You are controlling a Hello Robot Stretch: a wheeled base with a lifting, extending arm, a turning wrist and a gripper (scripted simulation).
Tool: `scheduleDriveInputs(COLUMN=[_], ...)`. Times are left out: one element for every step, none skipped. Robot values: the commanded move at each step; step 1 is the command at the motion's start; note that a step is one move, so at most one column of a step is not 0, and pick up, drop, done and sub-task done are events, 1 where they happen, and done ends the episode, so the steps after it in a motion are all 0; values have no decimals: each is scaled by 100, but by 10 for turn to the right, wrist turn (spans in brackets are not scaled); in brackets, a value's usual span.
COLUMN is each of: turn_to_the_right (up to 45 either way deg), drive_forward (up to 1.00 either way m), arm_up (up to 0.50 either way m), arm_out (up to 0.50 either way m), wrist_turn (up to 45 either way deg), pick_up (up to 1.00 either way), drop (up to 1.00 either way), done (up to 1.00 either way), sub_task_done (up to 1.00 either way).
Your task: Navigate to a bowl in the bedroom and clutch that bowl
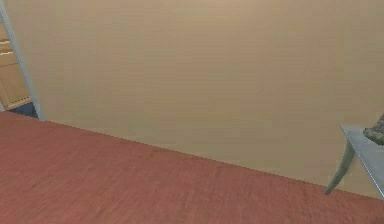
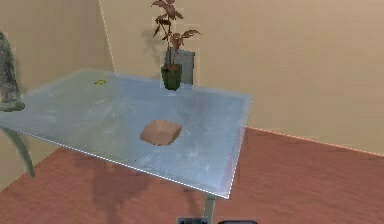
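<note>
The drive to the bowl looks nearly done; the clutching is not yet begun. In the arm side view a pale blue glass worktop [image 2: 80, 115] spreads across the lower left, and a shallow tan-brown bowl [image 2: 160, 132] lies on it, upright, near the edge that faces the camera and well apart from everything else on the surface. At the far edge stands a potted plant [image 2: 172, 52] with reddish leaves. A small yellow thing [image 2: 99, 82] lies toward the far left corner, too small to name. A grey figure [image 2: 8, 72] stands at the picture's left edge.

The forward view shows a bare cream wall [image 1: 200, 70], reddish wooden floor [image 1: 100, 175], a doorway [image 1: 10, 70] at the left, and one corner and leg of the worktop [image 1: 358, 135] at the right edge. So the robot seems to stand alongside the worktop with its reaching side turned to it.

The bowl sits somewhat left of the picture's middle, so I judge a short roll forward is still needed to bring it in line with the arm. After that come raising the arm above the glass, extending it, lowering, and taking the bowl. Whether the tool is spread or pressed together cannot be told.
</note>
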Motion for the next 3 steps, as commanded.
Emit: scheduleDriveInputs(turn_to_the_right=[0, 0, 0], drive_forward=[0, 0, 0], arm_up=[0, 0, 0], arm_out=[48, 0, 0], wrist_turn=[0, 450, 450], pick_up=[0, 0, 0], drop=[0, 0, 0], done=[0, 0, 0], sub_task_done=[0, 0, 0])
